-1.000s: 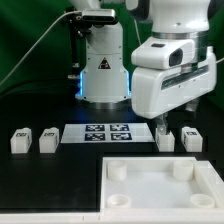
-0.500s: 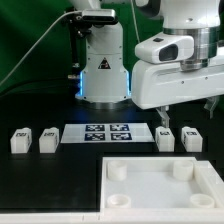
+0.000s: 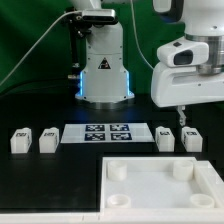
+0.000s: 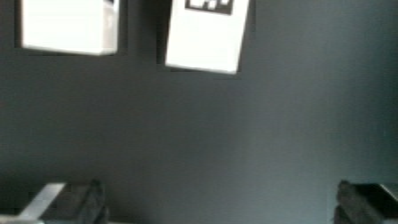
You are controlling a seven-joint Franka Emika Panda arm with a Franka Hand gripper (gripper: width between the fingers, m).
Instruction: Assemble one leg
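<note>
Apparently the claw (image 4: 214, 205) hangs spread and empty over bare table near the far-right leg (image 3: 165, 137), likely to line up a grasp.

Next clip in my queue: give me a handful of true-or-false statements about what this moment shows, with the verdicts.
1. Four legs lie on the table. True.
2. The pincer is shut on a leg. False: it is open and empty, over bare table near the two legs on the exterior view's right.
3. The marker board lies between the two pairs of legs. True.
4. One leg stands in a socket of the white panel. False: the sockets that can be seen are empty.
</note>
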